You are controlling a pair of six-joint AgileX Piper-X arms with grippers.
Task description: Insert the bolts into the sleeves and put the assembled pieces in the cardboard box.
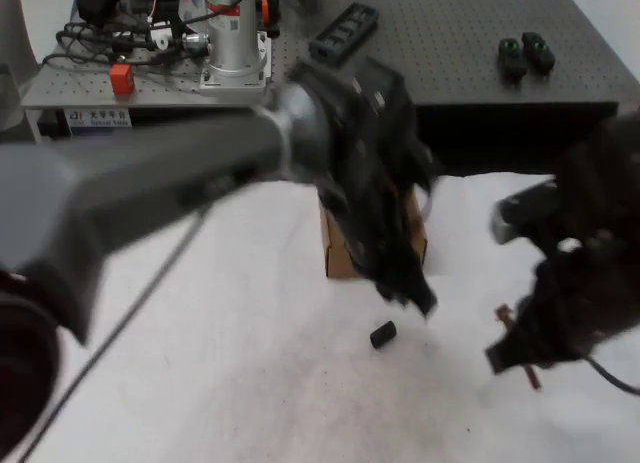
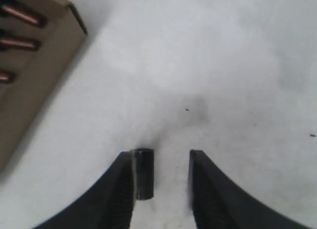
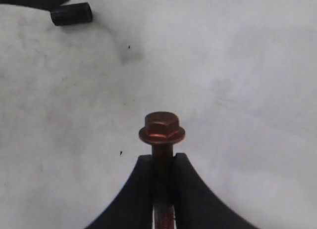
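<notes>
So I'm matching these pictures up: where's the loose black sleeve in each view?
High view: the sleeve lies on the white cloth, in front of the cardboard box.
Left wrist view: sleeve inside the open left end effector, right beside one finger.
Right wrist view: sleeve on the cloth, beyond the bolt.
Shared landmark: the white cloth under it.

A white bench surface (image 1: 250, 383) carries a cardboard box (image 1: 338, 255) and a black sleeve (image 1: 383, 334).

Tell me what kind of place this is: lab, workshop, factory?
Likely a robotics lab: a black perforated table at the back, tangled cables beside a metal mount, and a white cloth as work surface.
</notes>
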